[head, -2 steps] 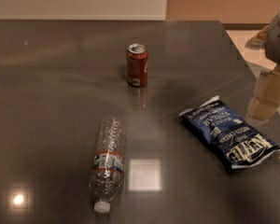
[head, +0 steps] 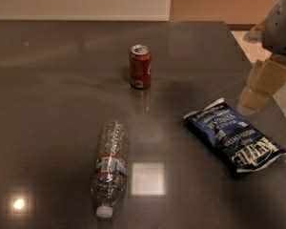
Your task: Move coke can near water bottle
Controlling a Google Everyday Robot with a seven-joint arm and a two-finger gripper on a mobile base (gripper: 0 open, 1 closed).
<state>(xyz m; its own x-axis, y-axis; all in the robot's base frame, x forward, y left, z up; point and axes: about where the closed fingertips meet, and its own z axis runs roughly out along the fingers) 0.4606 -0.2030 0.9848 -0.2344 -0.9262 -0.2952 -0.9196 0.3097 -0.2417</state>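
Note:
The coke can [head: 140, 66] stands upright on the dark grey table [head: 52, 89], a little behind its middle. The water bottle [head: 110, 168] lies on its side near the front, white cap toward the front edge, well apart from the can. My gripper [head: 263, 86] hangs at the right edge of the view, above the table's right side, to the right of the can and above the far end of the chip bag. It holds nothing that I can see.
A blue chip bag [head: 235, 137] lies flat on the right part of the table, between the gripper and the bottle. The table's far edge meets a pale wall [head: 81, 1]; its right edge runs under the gripper.
My gripper has shifted slightly up and to the left. The can, the bottle and the bag have not moved.

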